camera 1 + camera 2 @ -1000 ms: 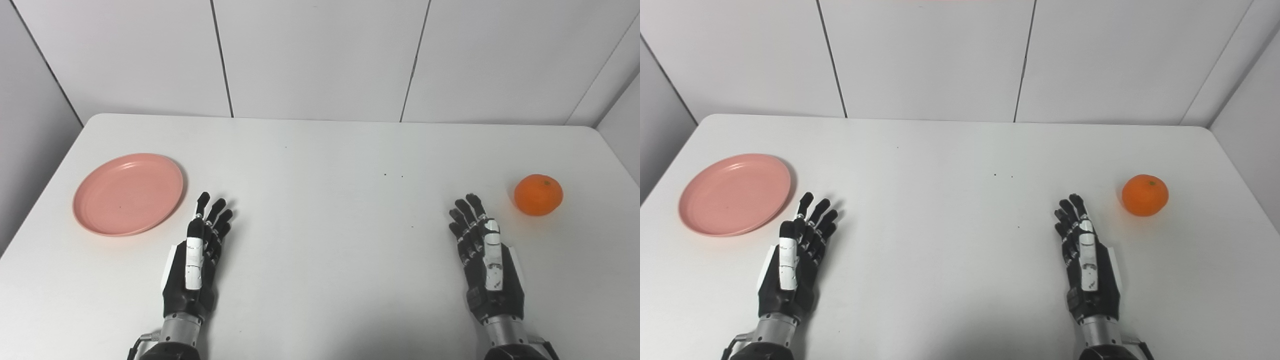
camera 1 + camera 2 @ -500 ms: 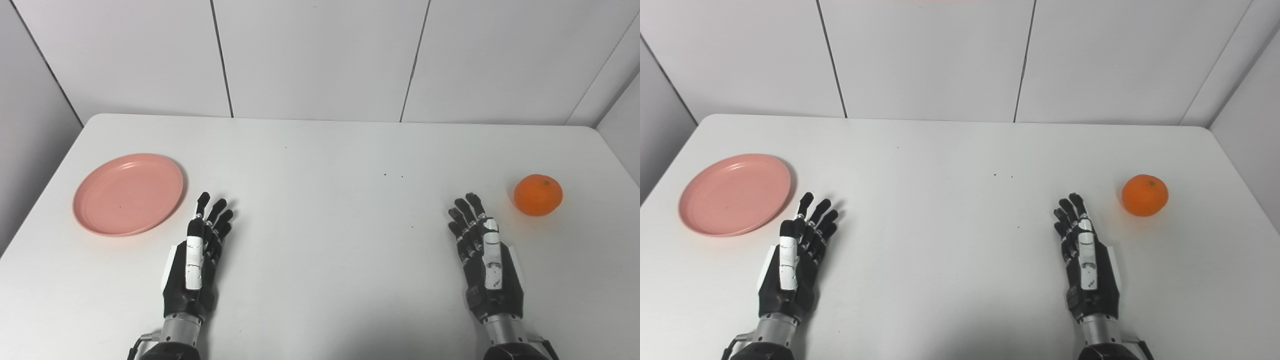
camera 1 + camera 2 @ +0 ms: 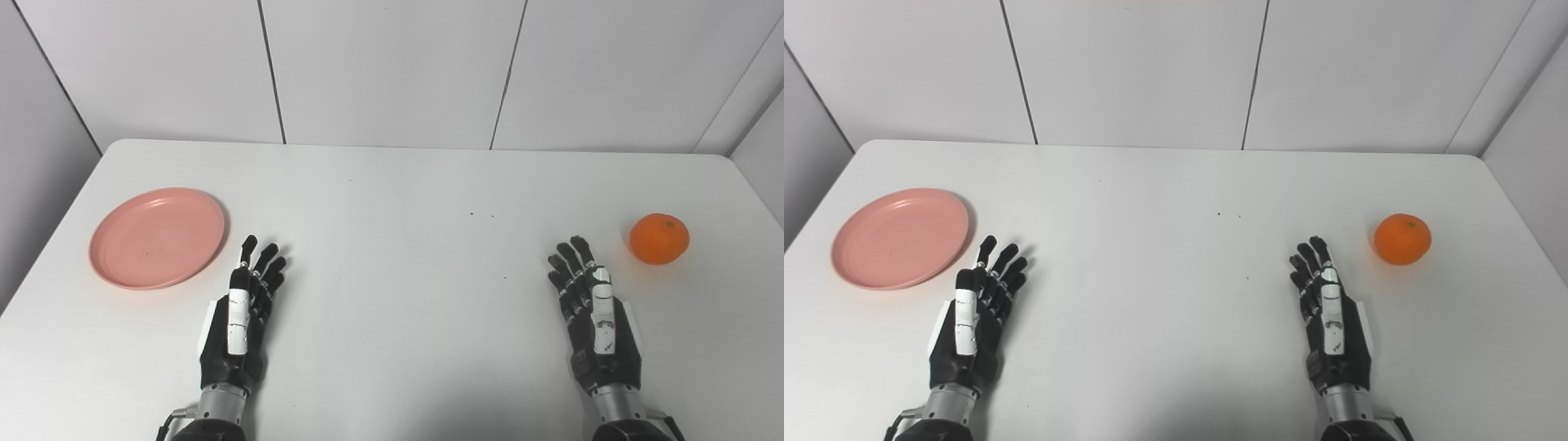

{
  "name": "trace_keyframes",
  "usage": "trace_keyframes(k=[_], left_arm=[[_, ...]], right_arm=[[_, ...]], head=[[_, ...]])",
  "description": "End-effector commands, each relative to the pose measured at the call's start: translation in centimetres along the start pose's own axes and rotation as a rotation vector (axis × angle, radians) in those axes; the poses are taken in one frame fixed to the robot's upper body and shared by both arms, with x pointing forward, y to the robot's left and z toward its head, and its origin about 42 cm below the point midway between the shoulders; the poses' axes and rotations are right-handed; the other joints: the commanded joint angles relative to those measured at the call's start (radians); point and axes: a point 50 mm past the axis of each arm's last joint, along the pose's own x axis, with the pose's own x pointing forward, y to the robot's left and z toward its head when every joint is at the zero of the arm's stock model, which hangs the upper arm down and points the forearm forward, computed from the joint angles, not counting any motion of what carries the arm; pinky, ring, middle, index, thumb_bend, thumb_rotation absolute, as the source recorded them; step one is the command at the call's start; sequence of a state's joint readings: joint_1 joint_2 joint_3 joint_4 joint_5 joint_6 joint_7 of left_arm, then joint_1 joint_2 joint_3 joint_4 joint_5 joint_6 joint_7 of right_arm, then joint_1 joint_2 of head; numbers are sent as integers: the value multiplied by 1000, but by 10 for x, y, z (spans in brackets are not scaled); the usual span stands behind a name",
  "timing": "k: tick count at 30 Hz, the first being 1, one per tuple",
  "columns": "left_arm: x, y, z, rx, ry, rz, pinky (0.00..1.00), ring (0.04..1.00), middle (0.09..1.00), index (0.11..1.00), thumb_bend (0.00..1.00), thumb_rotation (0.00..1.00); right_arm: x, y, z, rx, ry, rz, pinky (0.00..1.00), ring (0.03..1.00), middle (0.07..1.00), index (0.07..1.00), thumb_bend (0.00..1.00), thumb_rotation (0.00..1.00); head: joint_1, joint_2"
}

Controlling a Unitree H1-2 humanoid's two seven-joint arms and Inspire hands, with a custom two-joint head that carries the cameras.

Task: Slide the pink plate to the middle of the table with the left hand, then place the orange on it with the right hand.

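the plate [image 3: 157, 237] lies flat at the left side of the surface [image 3: 392, 318], well away from the middle, and the orange [image 3: 659, 239] sits near the right edge. nothing in the task looks begun. the left hand [image 3: 242, 309] rests low with fingers stretched out and slightly spread, holding nothing, its fingertips just beside the plate's near right rim but apart from it. the right hand [image 3: 593, 312] is likewise splayed and empty, near the orange without touching it.

the step in hand seems to be the plate slide. to do it well, the left hand should reach over to the plate's far left rim, or press its fingers flat inside the shallow dish, then draw it rightward in one steady push. light downward pressure matters: too much may tip the thin rim up, too little lets the fingers skate across the smooth pink face. stop at centre, then lift clear so the right hand has room.
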State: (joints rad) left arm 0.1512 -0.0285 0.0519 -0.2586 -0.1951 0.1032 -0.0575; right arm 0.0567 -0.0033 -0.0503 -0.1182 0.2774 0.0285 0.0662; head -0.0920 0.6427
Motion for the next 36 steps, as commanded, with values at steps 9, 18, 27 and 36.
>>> trace_keyframes(k=[9, 18, 27, 36], left_arm=[[-25, 10, -15, 15, 83, 29, 954, 926, 944, 997, 787, 940], [-24, 9, -16, 9, 81, 24, 967, 931, 949, 1000, 784, 937], [-24, 2, -22, 14, 88, 29, 951, 926, 940, 991, 811, 913], [-22, -11, -36, 13, 87, 37, 927, 908, 923, 971, 791, 884]], right_arm=[[-10, -5, -18, 9, 127, -22, 964, 926, 927, 939, 827, 902], [-9, -6, -19, 14, 124, -20, 965, 928, 926, 940, 827, 897], [-9, -13, -20, 8, 126, -26, 965, 927, 920, 940, 829, 901], [-8, -34, -25, 13, 132, -16, 977, 938, 930, 944, 803, 912]], head=[[0, 2], [3, -5], [61, -29], [152, -76]])
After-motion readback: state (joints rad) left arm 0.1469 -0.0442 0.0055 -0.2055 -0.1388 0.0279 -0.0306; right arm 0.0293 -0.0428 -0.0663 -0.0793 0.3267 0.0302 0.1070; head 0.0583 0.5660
